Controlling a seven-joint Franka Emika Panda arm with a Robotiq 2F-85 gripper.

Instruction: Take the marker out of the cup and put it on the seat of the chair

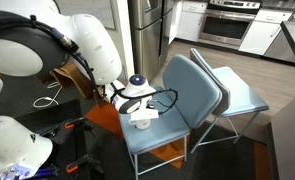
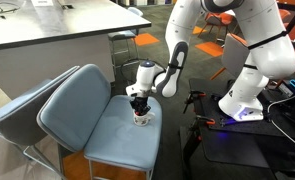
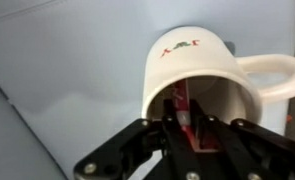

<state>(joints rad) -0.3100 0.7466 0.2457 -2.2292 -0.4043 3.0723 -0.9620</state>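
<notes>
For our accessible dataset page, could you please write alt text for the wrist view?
A white cup with its handle to the right stands on a steel-blue chair seat. The black claw reaches into it, fingers on either side of a red marker inside.

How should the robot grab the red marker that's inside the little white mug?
Pinch the thin red marker by its top end, coming straight down through the open mouth of the small white mug. The marker stands inside the mug, and the mug's wall surrounds its sides, so only the top end can be reached.
</notes>
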